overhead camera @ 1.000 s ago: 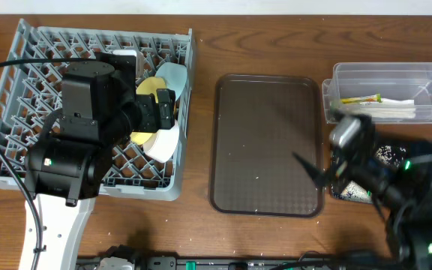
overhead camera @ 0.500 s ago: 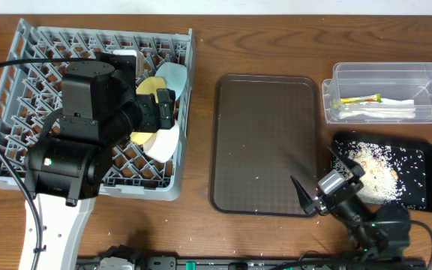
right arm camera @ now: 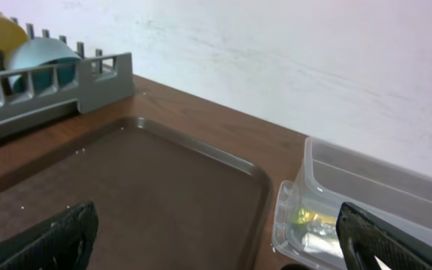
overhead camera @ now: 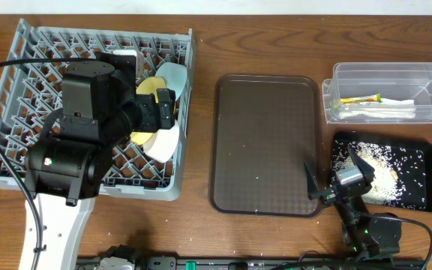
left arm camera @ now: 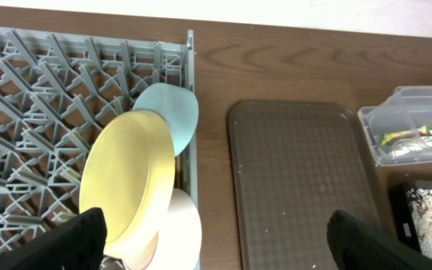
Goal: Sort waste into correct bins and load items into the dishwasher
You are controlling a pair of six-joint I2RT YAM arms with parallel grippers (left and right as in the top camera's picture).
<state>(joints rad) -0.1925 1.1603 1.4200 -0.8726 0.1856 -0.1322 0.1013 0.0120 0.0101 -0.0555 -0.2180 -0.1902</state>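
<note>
overhead: the large square grey plastic dish rack (overhead camera: 21, 90) at 9 o'clock holds the round yellow plate (overhead camera: 150, 88), light blue bowl (overhead camera: 172, 75) and pale pink bowl (overhead camera: 163, 144). at 3 o'clock the clear rectangular plastic tub (overhead camera: 426, 75) holds the yellow-green printed snack wrapper (overhead camera: 360, 99). loose white rice grains (overhead camera: 377, 161) lie in the flat black tray (overhead camera: 428, 196). the right claw (overhead camera: 332, 178), spread and empty, hangs beside that tray; a careless swing could scatter rice over the bench (overhead camera: 276, 37).

left wrist: the left claw (left arm camera: 216, 217) is spread and empty near the plate; a bump might topple it.

right wrist: the wrapper print is too small to read.

yellow plate (overhead camera: 150, 88) in dish rack (overhead camera: 19, 73) | rice (overhead camera: 385, 177) on black tray (overhead camera: 428, 199)
</note>
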